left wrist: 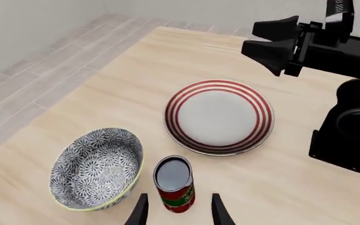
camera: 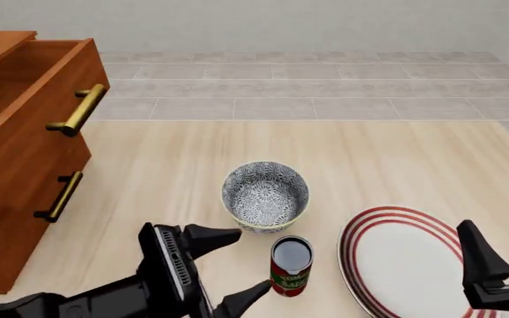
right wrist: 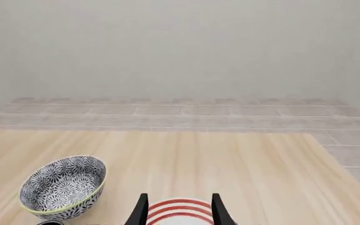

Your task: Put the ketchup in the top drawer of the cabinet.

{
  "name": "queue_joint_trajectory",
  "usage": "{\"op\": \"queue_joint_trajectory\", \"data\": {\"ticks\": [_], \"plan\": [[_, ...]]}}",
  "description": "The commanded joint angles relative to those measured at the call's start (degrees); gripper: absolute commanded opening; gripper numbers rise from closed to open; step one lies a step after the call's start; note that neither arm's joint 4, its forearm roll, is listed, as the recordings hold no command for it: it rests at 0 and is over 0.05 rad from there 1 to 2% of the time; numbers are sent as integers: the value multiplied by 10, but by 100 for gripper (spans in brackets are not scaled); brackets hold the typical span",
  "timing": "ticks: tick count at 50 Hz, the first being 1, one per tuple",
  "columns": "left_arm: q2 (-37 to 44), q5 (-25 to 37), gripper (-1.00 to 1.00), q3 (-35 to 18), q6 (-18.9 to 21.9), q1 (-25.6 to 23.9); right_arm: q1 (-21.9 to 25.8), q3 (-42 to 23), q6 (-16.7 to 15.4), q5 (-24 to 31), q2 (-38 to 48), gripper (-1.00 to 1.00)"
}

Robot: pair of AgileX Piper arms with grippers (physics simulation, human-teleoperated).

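The ketchup (camera: 291,266) is a small red-labelled can with a dark shiny top, standing upright on the table just in front of the bowl. My left gripper (camera: 254,260) is open, and its fingertips reach the can's left side without closing on it. In the left wrist view the ketchup (left wrist: 174,185) stands between the tips of the left gripper (left wrist: 178,210). The cabinet (camera: 7,199) stands at the far left with its top drawer (camera: 56,79) pulled open. My right gripper (camera: 502,244) is open and empty above the plate.
A grey-patterned bowl (camera: 265,195) sits just behind the can. A red-striped white plate (camera: 405,262) lies to the can's right. The lower drawer's handle (camera: 60,195) is below the open drawer. The right arm (left wrist: 330,47) crosses the left wrist view.
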Motion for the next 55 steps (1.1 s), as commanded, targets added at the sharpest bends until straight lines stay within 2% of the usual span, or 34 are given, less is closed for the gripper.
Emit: {"op": "queue_joint_trajectory", "data": {"ticks": [1,12,16,31,55], "plan": [[72,-41,100,-14,-6,-3,-1,0,-2,-18,25,100],[135,-80,100,-22,-20,18,-4,0,-2,-26,33,100],[160,-107,100,-16,-7,31,-4,0,-7,-23,32,100],[217,-147,100,-19,-11,26,-2,0,-17,-21,29,100],[265,-156,100,-50,-14,24,0,0,-23,-29,42,100]]}}
